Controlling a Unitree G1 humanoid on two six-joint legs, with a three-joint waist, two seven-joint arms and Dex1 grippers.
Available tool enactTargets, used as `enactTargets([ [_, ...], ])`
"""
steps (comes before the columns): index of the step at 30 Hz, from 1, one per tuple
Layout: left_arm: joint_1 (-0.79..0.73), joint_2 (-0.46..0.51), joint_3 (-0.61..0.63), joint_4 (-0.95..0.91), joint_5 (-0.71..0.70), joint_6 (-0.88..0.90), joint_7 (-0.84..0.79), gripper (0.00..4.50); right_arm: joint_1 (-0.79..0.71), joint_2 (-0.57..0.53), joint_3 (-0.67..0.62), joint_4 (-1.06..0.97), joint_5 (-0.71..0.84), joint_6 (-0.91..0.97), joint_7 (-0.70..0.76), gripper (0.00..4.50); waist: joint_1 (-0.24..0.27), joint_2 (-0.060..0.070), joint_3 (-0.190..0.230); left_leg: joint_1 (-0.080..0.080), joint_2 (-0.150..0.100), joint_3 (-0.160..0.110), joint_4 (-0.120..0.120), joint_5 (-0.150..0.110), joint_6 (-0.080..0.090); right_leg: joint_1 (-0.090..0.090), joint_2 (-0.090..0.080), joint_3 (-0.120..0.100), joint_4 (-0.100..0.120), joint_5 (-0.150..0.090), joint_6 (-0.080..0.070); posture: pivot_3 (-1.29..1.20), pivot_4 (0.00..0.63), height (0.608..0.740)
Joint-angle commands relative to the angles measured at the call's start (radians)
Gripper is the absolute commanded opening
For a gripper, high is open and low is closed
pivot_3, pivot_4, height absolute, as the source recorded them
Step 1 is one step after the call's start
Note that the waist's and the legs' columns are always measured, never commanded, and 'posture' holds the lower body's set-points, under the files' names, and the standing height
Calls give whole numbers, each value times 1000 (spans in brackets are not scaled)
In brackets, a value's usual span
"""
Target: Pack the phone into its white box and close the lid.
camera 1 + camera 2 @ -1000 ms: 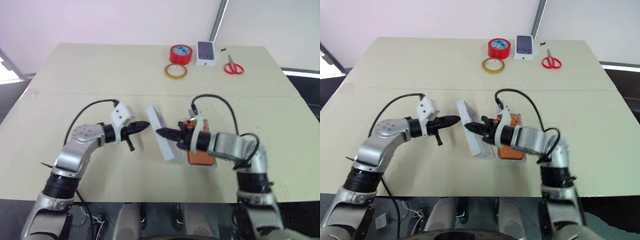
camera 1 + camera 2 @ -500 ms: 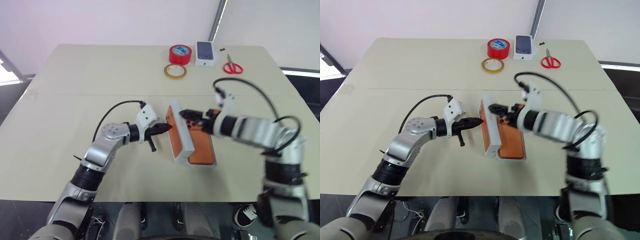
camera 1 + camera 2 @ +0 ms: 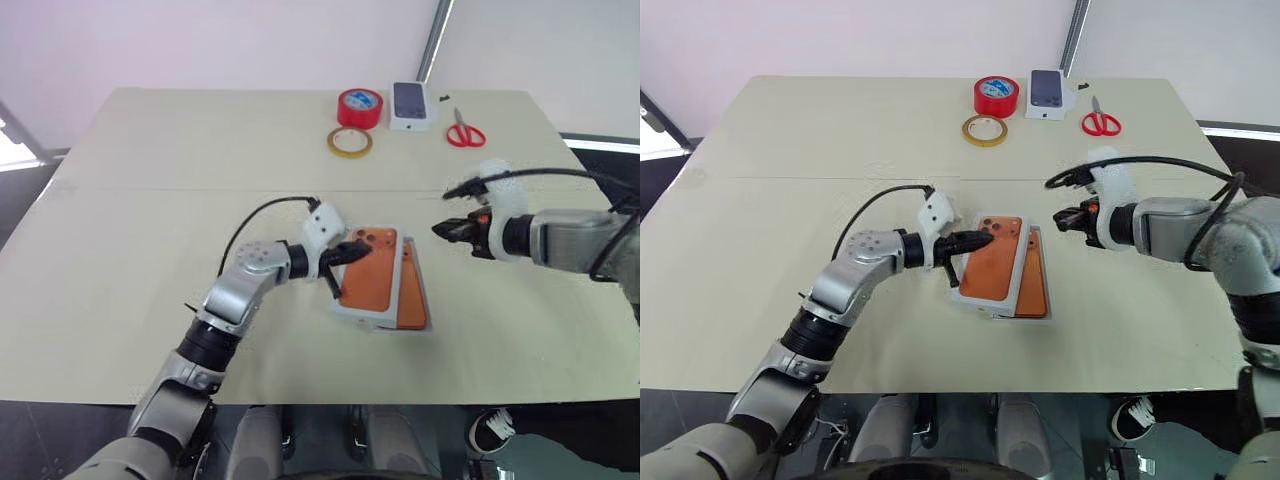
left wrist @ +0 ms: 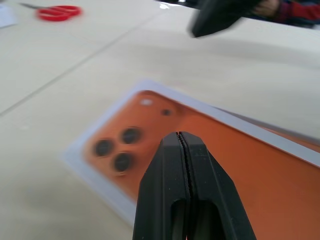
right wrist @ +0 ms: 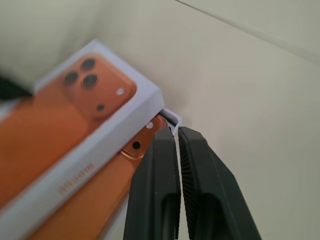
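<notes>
One phone [image 5: 142, 142], one box lid [image 3: 368, 272] lying askew over it — both hands pinched shut, empty: left hand [image 3: 362, 250] at lid's 10 o'clock corner, right hand [image 3: 440, 229] apart at 2 o'clock; bare table [image 3: 150, 180] all round.

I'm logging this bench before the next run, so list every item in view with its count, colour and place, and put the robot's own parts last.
Table: one, beige, carrying everything.
Box lid: one, white with an orange phone printed on top, near the table's middle, lying askew over the base, not seated.
Phone: one, orange, in the white box base, partly under the lid.
Tape roll: one, red, far edge.
Tape ring: one, yellowish, just in front of the red roll.
Small box: one, white, printed with a dark phone, far edge beside the red roll.
Scissors: one pair, red handles, right of the small box.
Left hand: black, shut, tips on the lid.
Right hand: black, shut, right of the lid, apart from it.
</notes>
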State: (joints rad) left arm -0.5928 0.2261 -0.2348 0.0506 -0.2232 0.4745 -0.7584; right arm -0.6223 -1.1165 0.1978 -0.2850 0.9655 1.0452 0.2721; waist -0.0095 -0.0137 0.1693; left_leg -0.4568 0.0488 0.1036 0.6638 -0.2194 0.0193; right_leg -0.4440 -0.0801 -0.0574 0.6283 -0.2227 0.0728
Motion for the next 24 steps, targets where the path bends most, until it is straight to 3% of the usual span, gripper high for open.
enactTargets([
  [1,-22,35,69,-49,-11,46,41,17,30,-30,69,-84,-210,-122,142,65,-1,0,0,0,0,0,0,0,0,0,0,0,0,0,0,0,150,740],
  [5,-8,117,71,-51,15,88,38,17,75,-41,136,-139,-380,-178,230,65,0,0,0,0,0,1,0,0,0,0,0,0,0,0,0,0,150,740],
  [10,14,182,-15,-56,37,107,-33,17,104,13,129,-163,-450,-157,287,65,4,0,0,0,-1,1,0,0,0,0,-2,0,0,0,0,0,150,740],
  [24,-27,88,-135,-92,33,165,-70,17,131,59,91,-205,-557,-130,391,65,22,0,0,0,-1,1,2,0,0,0,-2,0,0,0,-1,0,150,740],
])
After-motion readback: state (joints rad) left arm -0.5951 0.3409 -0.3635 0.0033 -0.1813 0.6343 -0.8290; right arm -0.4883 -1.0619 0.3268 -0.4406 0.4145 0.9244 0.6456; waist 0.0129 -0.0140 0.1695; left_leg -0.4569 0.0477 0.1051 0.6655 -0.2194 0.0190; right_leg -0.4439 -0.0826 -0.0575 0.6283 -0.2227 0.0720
